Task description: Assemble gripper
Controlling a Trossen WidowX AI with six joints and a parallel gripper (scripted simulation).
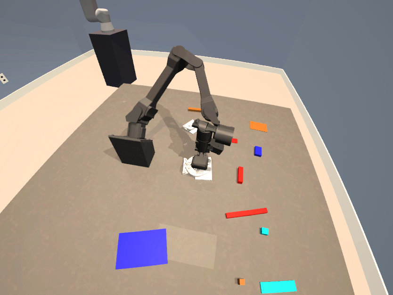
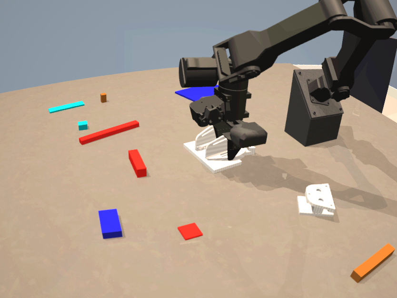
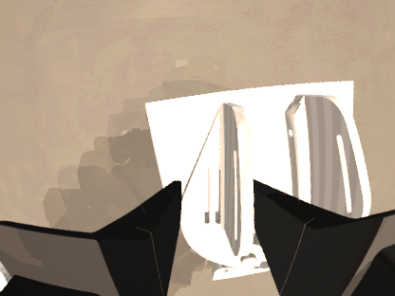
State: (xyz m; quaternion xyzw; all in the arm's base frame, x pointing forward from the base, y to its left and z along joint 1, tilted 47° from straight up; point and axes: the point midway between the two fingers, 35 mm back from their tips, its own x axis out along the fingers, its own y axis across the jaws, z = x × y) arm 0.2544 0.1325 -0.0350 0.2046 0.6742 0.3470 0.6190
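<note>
A flat white plate [image 1: 203, 176] [image 2: 224, 166] [image 3: 171, 114] carries two white upright curved jaws. One jaw [image 2: 216, 150] [image 3: 230, 142] stands between my fingertips, and the other jaw [image 2: 204, 137] [image 3: 325, 152] stands beside it, outside my fingers. My gripper [image 2: 228, 149] [image 3: 216, 185] points down and is shut on the first jaw, low over the plate. In the top view the hand hides its fingertips. More white parts [image 2: 251, 150] show behind the hand; pins and gear teeth cannot be made out. The white D-shaped housing plate with two holes [image 1: 189, 126] [image 2: 320, 193] rests on a small white stand.
Red bars [image 1: 240, 175] [image 1: 246, 213] [image 2: 137, 163], a blue block [image 1: 257, 151] [image 2: 110, 223] and a thin red square [image 2: 190, 231] lie around the plate. An orange bar [image 2: 372, 262] lies near the housing plate. A blue sheet [image 1: 142, 248] and a cyan strip [image 1: 278, 286] lie farther off.
</note>
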